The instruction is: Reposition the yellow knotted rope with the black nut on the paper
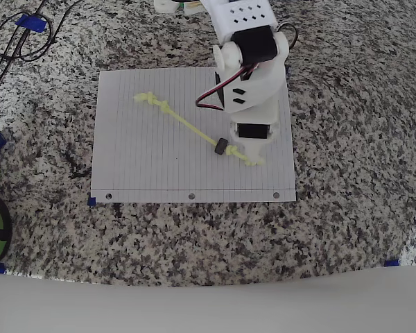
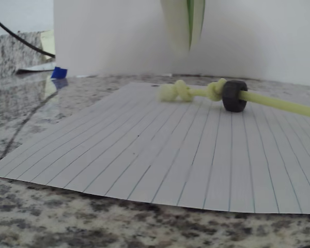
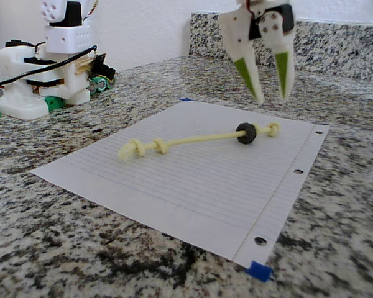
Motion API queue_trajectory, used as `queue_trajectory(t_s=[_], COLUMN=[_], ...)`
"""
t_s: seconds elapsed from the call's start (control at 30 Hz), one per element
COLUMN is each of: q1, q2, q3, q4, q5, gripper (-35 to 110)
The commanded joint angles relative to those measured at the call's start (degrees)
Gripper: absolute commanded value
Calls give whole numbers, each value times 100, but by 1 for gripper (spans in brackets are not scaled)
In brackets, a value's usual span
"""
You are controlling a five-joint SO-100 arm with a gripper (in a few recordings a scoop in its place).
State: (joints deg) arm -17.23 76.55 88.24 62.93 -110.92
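Overhead view: the paper (image 1: 159,159) lies flat on the speckled granite bench (image 1: 347,222), its punched holes along the edge nearest the bottom of the picture. The yellow knotted rope (image 1: 187,125) runs diagonally across it, from knots near the upper left part of the sheet down towards the lower right corner. The black nut (image 1: 221,146) sits on the rope close to its lower right end. The white arm (image 1: 249,76) covers the sheet's upper right part and hides the fingers from above.

Fixed view: the gripper (image 3: 267,84) hangs in the air above the nut end of the rope (image 3: 199,139), touching neither the rope nor the paper (image 3: 193,186). The nut (image 3: 246,133) rests on the sheet with two knots beyond it towards the holed edge. A blue tape mark (image 3: 259,270) sits at the sheet's near corner.

Wrist view: seen from low down, the nut (image 2: 234,95) is threaded on the rope (image 2: 279,105), with knots and a frayed tip just to its left. A finger tip (image 2: 186,23) hangs at the top edge, above the knots. The near edge of the paper (image 2: 144,170) lifts slightly off the bench.

Jaws: spread apart, a clear gap between the two green-faced fingers (image 3: 247,74), nothing held.

Rope's place: wholly on the paper, lying loose, nut end towards the corner nearest the gripper.
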Motion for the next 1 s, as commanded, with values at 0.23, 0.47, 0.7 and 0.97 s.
queue_trajectory(t_s=[0.23,0.47,0.7,0.97], q1=[176,149,97,-35], q2=[-229,-510,-756,-958], q3=[-387,-703,-879,-1055], q4=[114,264,325,334], q5=[-35,-35,-35,-35], gripper=[40,39,39,39])
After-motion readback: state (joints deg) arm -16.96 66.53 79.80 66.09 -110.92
